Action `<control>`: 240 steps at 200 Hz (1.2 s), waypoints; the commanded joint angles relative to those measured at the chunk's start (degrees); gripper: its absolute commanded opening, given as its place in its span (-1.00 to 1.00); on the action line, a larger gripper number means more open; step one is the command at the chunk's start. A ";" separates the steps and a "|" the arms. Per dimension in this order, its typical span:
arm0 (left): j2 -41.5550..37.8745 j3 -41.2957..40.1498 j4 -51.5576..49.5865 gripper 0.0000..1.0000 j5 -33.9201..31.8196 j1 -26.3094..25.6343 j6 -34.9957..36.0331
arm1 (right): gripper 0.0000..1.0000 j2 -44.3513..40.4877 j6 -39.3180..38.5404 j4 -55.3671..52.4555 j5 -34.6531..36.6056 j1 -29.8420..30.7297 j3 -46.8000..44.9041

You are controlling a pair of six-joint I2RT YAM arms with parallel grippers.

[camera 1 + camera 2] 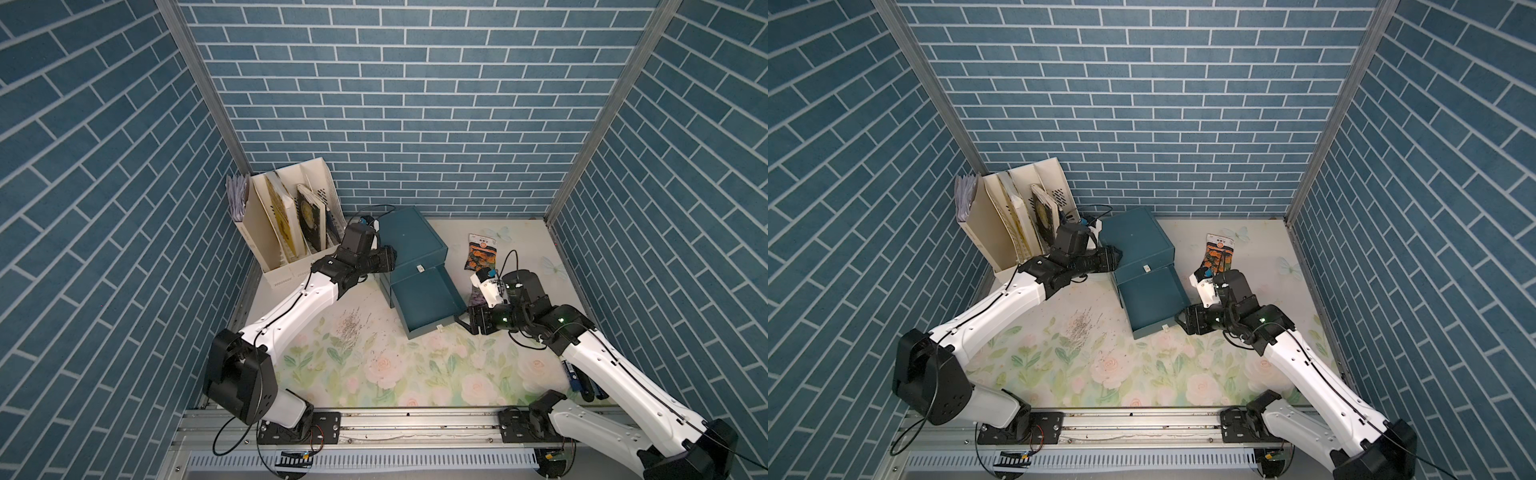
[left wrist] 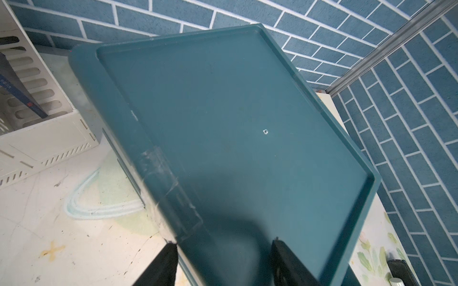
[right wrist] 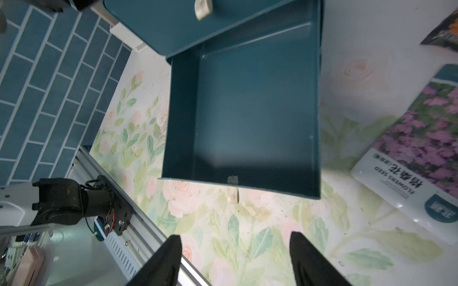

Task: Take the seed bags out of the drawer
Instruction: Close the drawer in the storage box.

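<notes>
We show the right end effector (image 3: pixel 235 236) released: its two fingers (image 3: pixel 171 257) stand apart with nothing between them, poised over the flowered table (image 3: pixel 223 222). Directly ahead of it, close by, is the front wall of the open drawer (image 3: pixel 247 111), whose small pale handle (image 3: pixel 233 190) faces the fingertips. In the right wrist view we see the drawer's floor bare. Beside this end effector, on its side toward the back wall, the seed bag with purple blooms (image 3: pixel 421 138) lies flat on the table. It is near the drawer's outer side wall but apart from it. In the top views we make out only a sliver of it under the wrist. Farther out on that same side, the dark seed bag with orange blooms (image 1: pixel 482 251) also lies flat on the table, outside the drawer.

We show the left end effector (image 2: pixel 223 244) clenched on the upper edge of the teal cabinet (image 2: pixel 235 123) that houses the drawer. One finger lies against the cabinet's side wall, the other on its top panel. Below that panel, the upper drawer front (image 1: pixel 405 276) is closed. Behind this end effector, toward the corner of the walls, a cream file rack (image 1: pixel 274 266) holds upright books (image 1: pixel 313 220). The cabinet and the open drawer lie between the two end effectors, which are well apart.
</notes>
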 commanded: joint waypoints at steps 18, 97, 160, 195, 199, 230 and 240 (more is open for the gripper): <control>1.68 0.23 -6.06 0.27 0.06 -0.23 0.81 | 0.45 -0.66 4.23 4.85 4.51 6.90 -3.63; 2.26 0.57 -6.34 0.27 0.38 -0.19 1.25 | 0.27 0.41 11.40 16.33 15.20 17.46 -11.26; 2.99 0.85 -6.15 0.27 1.20 -0.23 1.64 | 0.08 3.03 13.94 26.16 23.72 20.38 -14.96; 2.81 0.50 -6.23 0.27 1.46 -0.18 1.91 | 0.04 5.31 14.03 30.10 25.29 20.45 -15.57; 2.81 0.47 -6.23 0.27 1.47 -0.19 2.00 | 0.04 5.51 14.03 30.53 25.48 20.43 -15.61; 2.64 0.58 -6.67 0.27 1.47 -0.18 2.56 | 0.00 7.22 13.13 32.25 26.79 20.38 -15.04; 2.64 0.67 -6.88 0.28 1.40 -0.23 2.76 | -0.01 7.20 12.70 32.81 27.63 20.38 -15.00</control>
